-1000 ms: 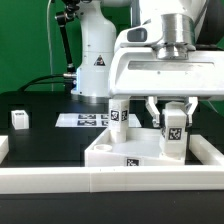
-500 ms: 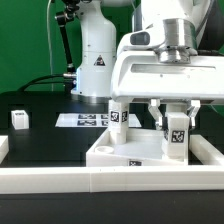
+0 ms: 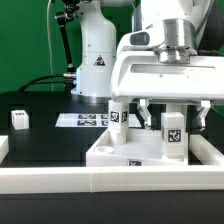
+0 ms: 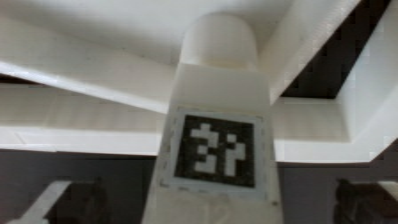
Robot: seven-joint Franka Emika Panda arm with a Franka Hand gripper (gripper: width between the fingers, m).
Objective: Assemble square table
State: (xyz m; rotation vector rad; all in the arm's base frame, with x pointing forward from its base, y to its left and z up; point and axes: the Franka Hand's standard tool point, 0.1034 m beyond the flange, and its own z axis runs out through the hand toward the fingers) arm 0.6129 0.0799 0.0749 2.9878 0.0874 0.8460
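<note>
The square table's white slab (image 3: pixel 128 152) lies flat behind the front wall, rim up, with a tag on its near edge. Three white legs stand upright on it: one (image 3: pixel 118 115) at its far side, another at the corner towards the exterior view's right, and one behind that. My gripper (image 3: pixel 173 118) hangs over that second leg, open, with a dark finger (image 3: pixel 144 113) apart from it on either side. In the wrist view the same leg (image 4: pixel 217 130) rises between the spread fingers (image 4: pixel 54 202), touching neither. A fourth leg (image 3: pixel 19 119) stands loose at the exterior view's left.
The marker board (image 3: pixel 84 120) lies flat on the black table behind the slab. A long low white border wall (image 3: pixel 100 181) runs along the front. The robot's white base (image 3: pixel 97 60) stands at the back, with cables beside it.
The jaws have spread apart and let go of the leg at the slab's corner, which stays standing upright. The arm itself has hardly moved.
</note>
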